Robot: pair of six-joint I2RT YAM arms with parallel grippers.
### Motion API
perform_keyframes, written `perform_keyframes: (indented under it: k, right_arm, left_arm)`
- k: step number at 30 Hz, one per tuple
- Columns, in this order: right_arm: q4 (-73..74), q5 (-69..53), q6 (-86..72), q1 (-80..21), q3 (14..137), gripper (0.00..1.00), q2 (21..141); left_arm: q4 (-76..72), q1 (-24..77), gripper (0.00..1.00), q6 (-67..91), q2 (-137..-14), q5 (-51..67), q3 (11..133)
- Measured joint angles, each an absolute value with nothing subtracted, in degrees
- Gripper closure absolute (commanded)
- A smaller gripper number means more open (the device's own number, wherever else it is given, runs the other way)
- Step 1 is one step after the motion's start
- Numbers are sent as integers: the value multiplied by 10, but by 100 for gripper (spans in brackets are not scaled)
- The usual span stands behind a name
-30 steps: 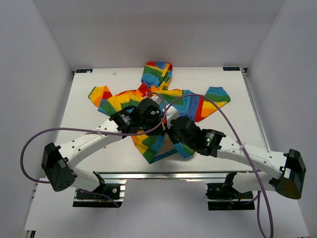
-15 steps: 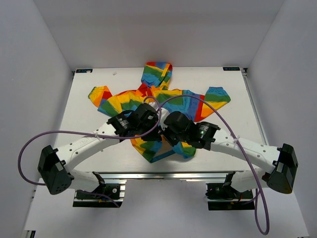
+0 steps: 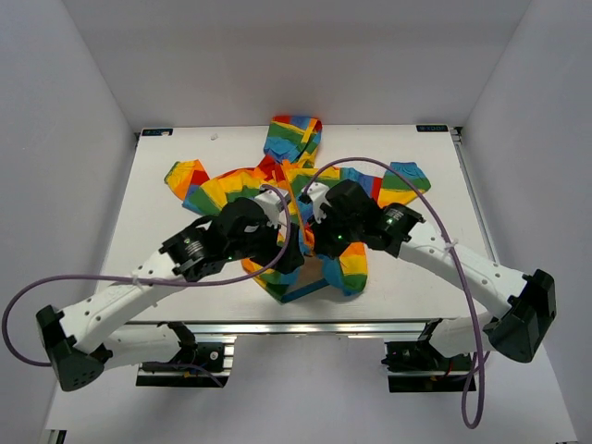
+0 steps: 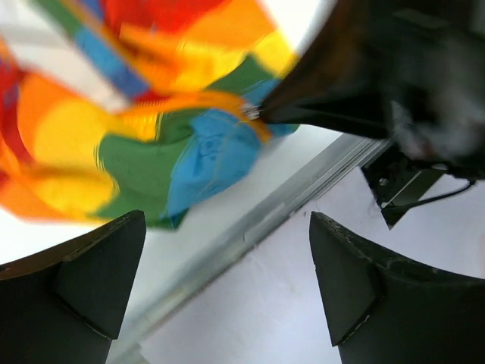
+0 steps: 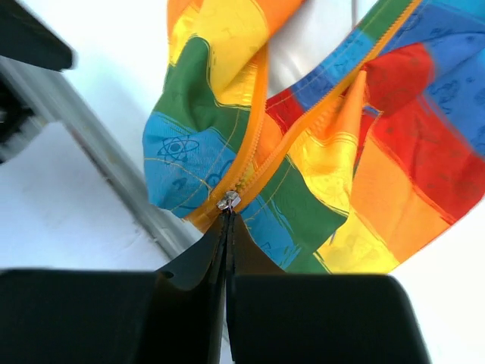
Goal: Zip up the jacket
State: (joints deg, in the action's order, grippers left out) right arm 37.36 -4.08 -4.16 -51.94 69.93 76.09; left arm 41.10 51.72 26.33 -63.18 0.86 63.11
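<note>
Jacket (image 3: 215, 190) spread at centre of desk (image 3: 148, 227), hood toward upper frame. Right fingers (image 5: 193, 265) pinched together on the zipper pull (image 5: 228, 202), where the orange bands meet; left fingers (image 4: 91, 273) wide apart, holding nothing.

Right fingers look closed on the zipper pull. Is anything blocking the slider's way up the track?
No foreign object shows. The right gripper pinches the zipper pull. Above it, on the jacket, the two tapes lie spread apart, with a small fabric fold beside one.
</note>
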Motion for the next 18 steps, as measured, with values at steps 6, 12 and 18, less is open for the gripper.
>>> perform_keyframes:
  k: [6,12,18]
  right_arm:
    - [390,-159,-41,-454,720,100,772]
    - [407,-230,-41,-418,746,100,786]
    - [428,-265,-43,-417,779,100,812]
  left_arm:
    - [346,520,2,140,-574,27,623]
    - [327,525,3,30,-585,54,624]
    - [340,593,3,-49,-636,3,658]
